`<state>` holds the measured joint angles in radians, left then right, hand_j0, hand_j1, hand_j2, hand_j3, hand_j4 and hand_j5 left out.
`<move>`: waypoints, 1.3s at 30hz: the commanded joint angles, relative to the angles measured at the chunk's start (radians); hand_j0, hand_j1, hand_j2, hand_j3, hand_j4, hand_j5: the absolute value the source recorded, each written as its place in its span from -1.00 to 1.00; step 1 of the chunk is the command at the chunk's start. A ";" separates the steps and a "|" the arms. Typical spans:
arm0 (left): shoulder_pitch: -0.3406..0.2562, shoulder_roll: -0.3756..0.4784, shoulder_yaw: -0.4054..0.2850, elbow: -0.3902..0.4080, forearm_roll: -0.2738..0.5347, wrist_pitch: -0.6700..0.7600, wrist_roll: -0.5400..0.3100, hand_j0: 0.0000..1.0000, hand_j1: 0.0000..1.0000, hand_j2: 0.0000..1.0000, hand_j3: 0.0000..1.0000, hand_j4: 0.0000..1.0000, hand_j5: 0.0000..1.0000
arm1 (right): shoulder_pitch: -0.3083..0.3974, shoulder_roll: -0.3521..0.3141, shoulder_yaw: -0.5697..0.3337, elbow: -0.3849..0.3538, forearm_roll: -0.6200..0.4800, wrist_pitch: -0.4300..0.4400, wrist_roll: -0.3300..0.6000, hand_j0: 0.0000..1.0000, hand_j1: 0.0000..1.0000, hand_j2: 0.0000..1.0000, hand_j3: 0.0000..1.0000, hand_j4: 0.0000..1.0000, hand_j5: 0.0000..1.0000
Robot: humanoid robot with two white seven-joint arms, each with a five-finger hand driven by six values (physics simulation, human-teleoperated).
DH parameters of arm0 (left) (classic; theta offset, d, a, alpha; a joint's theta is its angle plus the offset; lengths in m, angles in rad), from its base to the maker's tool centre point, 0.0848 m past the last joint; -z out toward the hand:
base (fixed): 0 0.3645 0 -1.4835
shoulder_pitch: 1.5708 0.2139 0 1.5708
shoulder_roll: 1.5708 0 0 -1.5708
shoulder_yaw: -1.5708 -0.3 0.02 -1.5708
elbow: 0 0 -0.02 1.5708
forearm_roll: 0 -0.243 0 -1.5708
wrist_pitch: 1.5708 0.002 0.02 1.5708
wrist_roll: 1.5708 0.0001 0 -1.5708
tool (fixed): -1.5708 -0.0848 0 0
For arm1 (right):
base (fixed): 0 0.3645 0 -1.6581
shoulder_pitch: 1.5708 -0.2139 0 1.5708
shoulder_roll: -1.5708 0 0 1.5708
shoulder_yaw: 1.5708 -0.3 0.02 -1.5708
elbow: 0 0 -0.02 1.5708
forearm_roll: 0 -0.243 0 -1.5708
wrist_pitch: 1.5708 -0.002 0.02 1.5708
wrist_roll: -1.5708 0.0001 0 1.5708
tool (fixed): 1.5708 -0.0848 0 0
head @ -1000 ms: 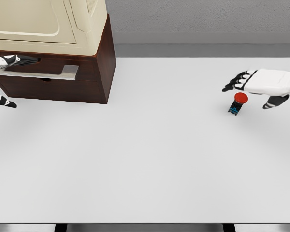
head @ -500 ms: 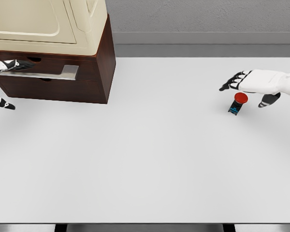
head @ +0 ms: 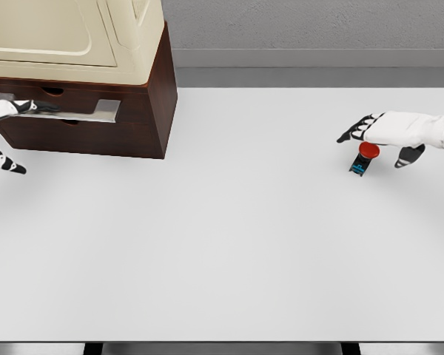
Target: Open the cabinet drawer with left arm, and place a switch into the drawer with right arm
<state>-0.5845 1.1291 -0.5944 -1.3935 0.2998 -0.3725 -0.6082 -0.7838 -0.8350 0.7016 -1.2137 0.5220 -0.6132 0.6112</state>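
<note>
The dark wooden cabinet (head: 154, 103) with a cream top stands at the back left. Its upper drawer carries a long silver handle (head: 74, 112). My left hand (head: 6, 109) comes in at the left edge, its fingers stretched flat along the handle's left part and its thumb hanging apart below; it is open. A small switch (head: 363, 157) with a red round button and a black base stands on the white table (head: 222, 244) at the right. My right hand (head: 381, 133) hovers just above and behind it, open, fingers spread and pointing left, thumb to the switch's right.
A second drawer front (head: 81, 137) sits below the handle. A grey wall and floor strip run behind the table's back edge (head: 311, 88). The table's front edge lies near the picture's bottom.
My left hand's fingers have moved down onto the handle and its thumb has dropped a little. The right hand has moved slightly left and down over the switch. The switch has not moved.
</note>
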 commanded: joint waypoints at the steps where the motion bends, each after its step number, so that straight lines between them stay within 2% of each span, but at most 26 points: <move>1: 0.000 0.011 -0.005 -0.012 0.016 -0.017 -0.003 1.00 1.00 1.00 1.00 1.00 1.00 | 0.000 0.010 -0.001 0.016 0.003 0.002 0.000 1.00 1.00 1.00 1.00 1.00 1.00; 8: 0.012 0.057 -0.013 -0.044 0.027 -0.034 -0.003 1.00 1.00 1.00 1.00 1.00 1.00 | 0.000 0.020 -0.001 0.028 0.015 0.002 0.000 1.00 1.00 1.00 1.00 1.00 1.00; 20: 0.046 0.098 -0.016 -0.048 0.030 -0.091 -0.003 1.00 1.00 1.00 1.00 1.00 1.00 | -0.009 0.028 0.013 0.028 0.015 0.002 0.000 1.00 1.00 1.00 1.00 1.00 1.00; 24: 0.048 0.115 -0.036 -0.050 0.030 -0.117 -0.003 1.00 1.00 1.00 1.00 1.00 1.00 | -0.014 0.028 0.013 0.028 0.015 0.002 0.000 1.00 1.00 1.00 1.00 1.00 1.00; 39: 0.092 0.207 -0.039 -0.111 0.068 -0.166 -0.003 1.00 1.00 1.00 1.00 1.00 1.00 | -0.017 0.025 0.013 0.026 0.015 0.002 0.000 1.00 1.00 1.00 1.00 1.00 1.00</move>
<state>-0.4821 1.3208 -0.6321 -1.4972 0.3738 -0.5320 -0.6103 -0.7992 -0.8075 0.7157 -1.1867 0.5410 -0.6133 0.6112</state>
